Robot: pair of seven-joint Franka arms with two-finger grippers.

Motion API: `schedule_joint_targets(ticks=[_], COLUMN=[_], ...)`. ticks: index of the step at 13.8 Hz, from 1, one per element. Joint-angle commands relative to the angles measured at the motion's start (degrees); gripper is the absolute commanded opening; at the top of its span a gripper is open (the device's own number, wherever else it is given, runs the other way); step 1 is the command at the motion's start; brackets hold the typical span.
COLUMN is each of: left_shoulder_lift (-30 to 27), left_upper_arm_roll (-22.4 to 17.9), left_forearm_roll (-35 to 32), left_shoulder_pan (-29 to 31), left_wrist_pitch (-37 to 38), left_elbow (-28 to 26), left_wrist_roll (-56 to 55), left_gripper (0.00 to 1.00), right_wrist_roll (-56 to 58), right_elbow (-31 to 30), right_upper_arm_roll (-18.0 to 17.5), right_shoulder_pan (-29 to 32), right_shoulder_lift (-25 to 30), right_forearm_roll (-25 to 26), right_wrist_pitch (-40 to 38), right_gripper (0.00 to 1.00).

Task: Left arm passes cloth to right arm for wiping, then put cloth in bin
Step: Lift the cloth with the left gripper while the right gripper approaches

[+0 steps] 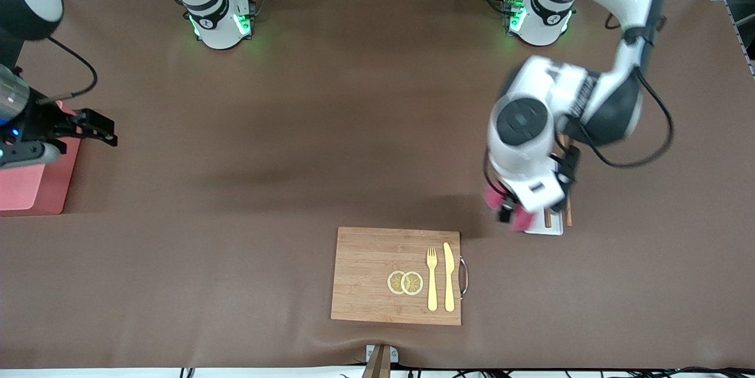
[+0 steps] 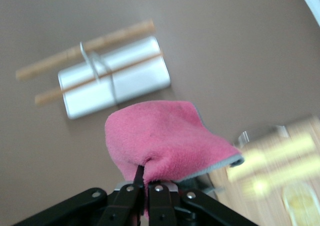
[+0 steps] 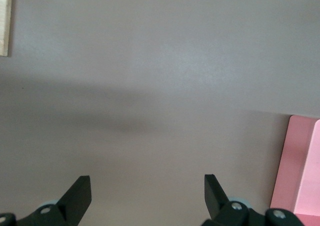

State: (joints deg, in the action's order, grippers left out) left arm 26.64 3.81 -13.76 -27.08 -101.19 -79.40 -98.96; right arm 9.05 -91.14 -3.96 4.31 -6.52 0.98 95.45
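Front view: the left gripper (image 1: 508, 211) hangs in the air over the brown worktop (image 1: 330, 148), over the edge of the white tray (image 1: 545, 226), with the cloth (image 1: 494, 198) pinched in its jaws; crimson-pink fabric shows on either side of the wrist. Wooden chopsticks (image 1: 568, 213) lie across the tray, mostly hidden under the arm. The wooden cutting board (image 1: 377, 275) lies nearer to the front camera than the tray, with a metal handle (image 1: 464, 277) on the side toward the left arm's end. On the board are two lemon slices (image 1: 405, 282) touching each other, then a yellow fork (image 1: 432, 279) and a yellow knife (image 1: 449, 276) side by side. The right gripper (image 1: 97, 127) waits just beside the bin (image 1: 35, 180), the pink box at the right arm's end of the worktop, its black jaws over bare worktop.

Left wrist view: the jaws are pressed together on a fold of the cloth (image 2: 167, 138), which hangs bunched and clear of the worktop. Below it sits the tray (image 2: 117, 83) with the two chopsticks (image 2: 85, 48) across it and a thin wire piece (image 2: 97, 65) over them. A corner of the cutting board (image 2: 280, 186) shows, blurred.

Right wrist view: the right gripper (image 3: 147, 193) has its jaws spread wide, with nothing between them, above bare worktop. One corner of the bin (image 3: 300, 171) is beside it, and an edge of the cutting board (image 3: 5, 20) shows well apart.
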Motion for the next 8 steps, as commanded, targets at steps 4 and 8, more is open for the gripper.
schedule_joint_targets(ticks=[4,8], left_shoulder_lift=[-1.9,0.3], left_upper_arm_roll=[6.3,13.5], left_forearm_roll=[11.6,13.9], left_shoulder_pan=[-5.3,-6.6], left_wrist_pitch=[-7.0,-22.7], left_elbow=[4.2,4.2], left_wrist_roll=[-2.7,-17.8], left_gripper=[0.0,0.0], right_wrist_roll=[-33.5,-52.2], right_elbow=[1.3,1.4], right_upper_arm_roll=[-0.7,-0.6], right_shoulder_pan=[-1.6,-1.5], right_shoulder_lift=[-0.5,-1.5], right_forearm_roll=[-5.6,-15.9], right_wrist_pitch=[-8.4,-11.1], right_gripper=[1.0,1.0])
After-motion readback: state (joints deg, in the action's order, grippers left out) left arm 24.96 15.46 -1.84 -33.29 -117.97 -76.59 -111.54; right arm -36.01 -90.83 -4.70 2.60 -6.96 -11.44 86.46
